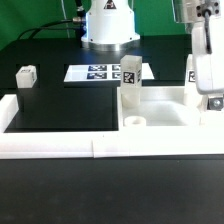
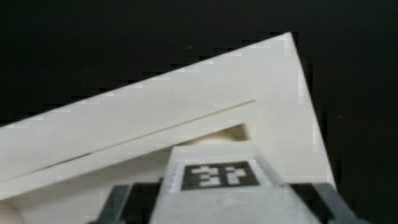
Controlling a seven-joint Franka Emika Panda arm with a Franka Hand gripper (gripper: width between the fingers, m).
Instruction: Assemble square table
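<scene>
The white square tabletop (image 1: 160, 104) lies flat at the exterior view's right, tucked against the border wall. One white leg (image 1: 130, 78) stands upright on its far left corner. Another leg (image 1: 26, 76) lies loose on the black table at the left. My gripper (image 1: 203, 62) hangs over the tabletop's right side, shut on a third tagged leg (image 1: 197, 78). In the wrist view that leg (image 2: 222, 175) sits between my dark fingers (image 2: 125, 203), with my gripper (image 2: 222, 208) above a corner of the tabletop (image 2: 196, 100).
The marker board (image 1: 100, 72) lies flat in front of the robot base (image 1: 108, 25). A long low white border wall (image 1: 60, 143) runs along the front and turns up the left side (image 1: 8, 108). A round hole (image 1: 133, 121) shows near the tabletop's front left.
</scene>
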